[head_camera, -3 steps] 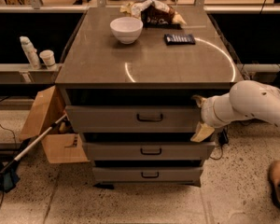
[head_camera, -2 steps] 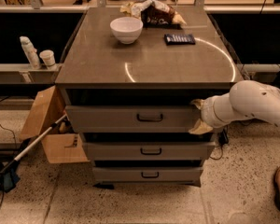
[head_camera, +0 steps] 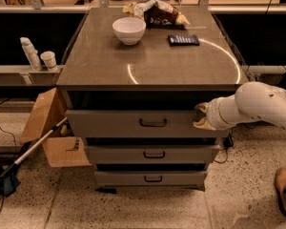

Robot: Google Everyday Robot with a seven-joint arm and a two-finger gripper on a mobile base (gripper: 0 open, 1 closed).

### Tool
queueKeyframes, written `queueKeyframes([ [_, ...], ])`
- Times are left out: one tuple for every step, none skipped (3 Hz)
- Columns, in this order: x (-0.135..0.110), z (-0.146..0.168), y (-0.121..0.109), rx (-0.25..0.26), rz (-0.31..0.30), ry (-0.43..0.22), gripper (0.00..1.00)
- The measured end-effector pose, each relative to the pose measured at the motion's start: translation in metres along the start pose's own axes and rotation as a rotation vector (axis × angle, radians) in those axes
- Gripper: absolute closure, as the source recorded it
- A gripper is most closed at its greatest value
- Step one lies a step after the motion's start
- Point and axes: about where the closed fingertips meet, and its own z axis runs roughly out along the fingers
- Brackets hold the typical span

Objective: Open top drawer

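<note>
The top drawer (head_camera: 114,124) is the widest grey front of three, just under the tabletop (head_camera: 148,66), with a small dark bail handle (head_camera: 153,123) at its centre. A dark gap shows above its front. My gripper (head_camera: 201,116) is at the right end of this drawer front, well to the right of the handle. Its two pale fingers (head_camera: 200,107) stand one above the other, apart and closing on the top edge of the drawer front. The white arm (head_camera: 257,106) comes in from the right. Two narrower drawers (head_camera: 154,154) sit below.
A white bowl (head_camera: 129,30), a crumpled snack bag (head_camera: 157,13) and a dark bar (head_camera: 183,40) lie on the tabletop. A cardboard box (head_camera: 45,123) and a leaning pole (head_camera: 33,149) stand left of the cabinet. A shoe (head_camera: 285,190) is at the lower right.
The gripper's two fingers have drawn closer together at the right end of the top drawer front. The lower finger has risen. The top drawer has come out slightly.
</note>
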Motion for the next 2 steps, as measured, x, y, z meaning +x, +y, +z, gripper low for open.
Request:
queueKeyframes([
  [-0.002,-0.005,-0.003,0.001,0.000,0.000,1.00],
  [-0.004,-0.015,-0.002,0.026,0.007,0.008,1.00],
])
